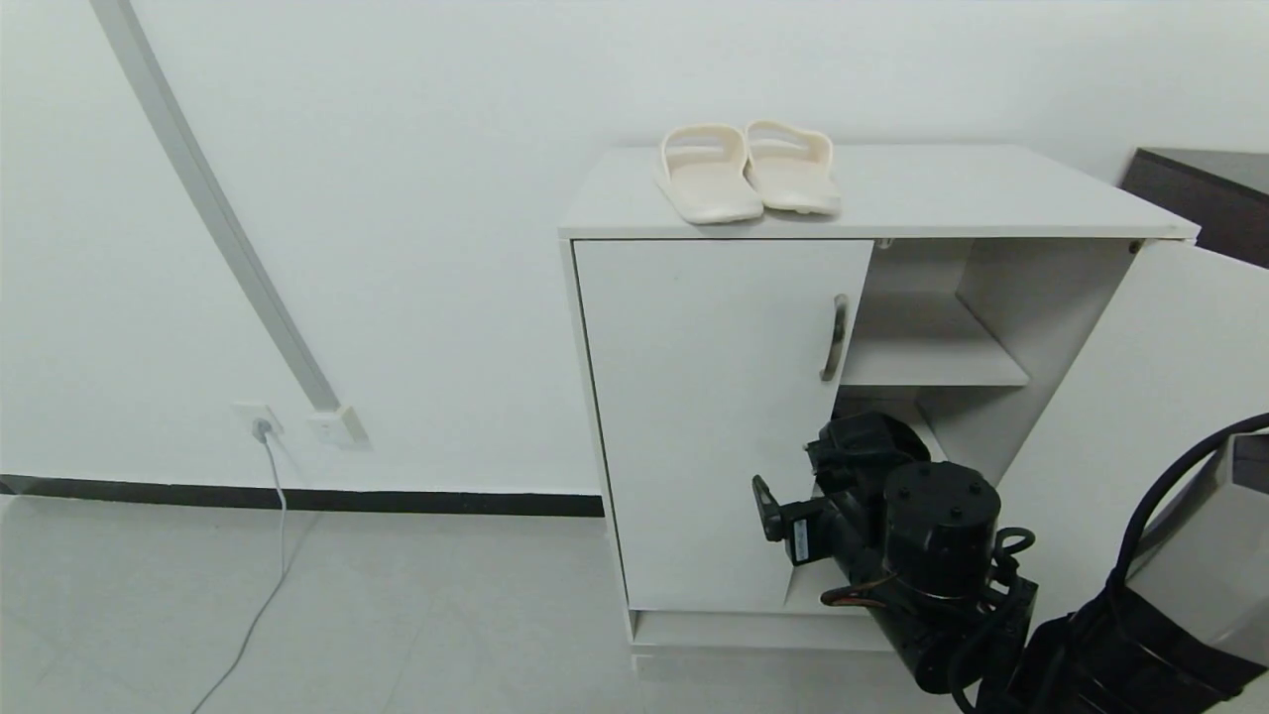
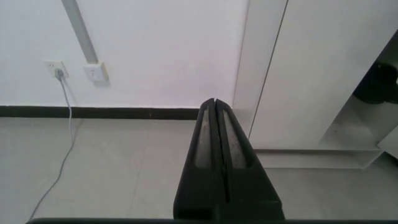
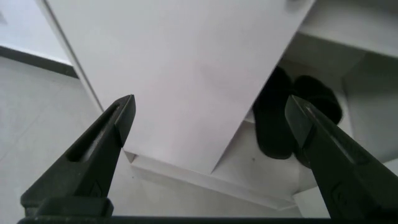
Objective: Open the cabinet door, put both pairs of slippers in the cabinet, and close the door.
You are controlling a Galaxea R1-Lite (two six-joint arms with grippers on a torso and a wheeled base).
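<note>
A white cabinet (image 1: 872,193) stands against the wall. Its left door (image 1: 714,416) is shut and its right door (image 1: 1150,397) is swung open. A cream pair of slippers (image 1: 746,171) lies on the cabinet top, just short of the front edge. A black pair of slippers (image 3: 292,115) lies on the bottom shelf inside the open half. My right gripper (image 3: 208,115) is open, empty, just in front of the lower compartment near the shut door's edge. My left gripper (image 2: 214,134) is shut on nothing, low over the floor to the cabinet's left.
An inner shelf (image 1: 927,347) divides the open half. A metal handle (image 1: 836,337) is on the shut door. A dark piece of furniture (image 1: 1210,193) stands at the far right. Wall sockets (image 1: 297,421) and a cable (image 1: 268,575) are at the left; tiled floor lies open there.
</note>
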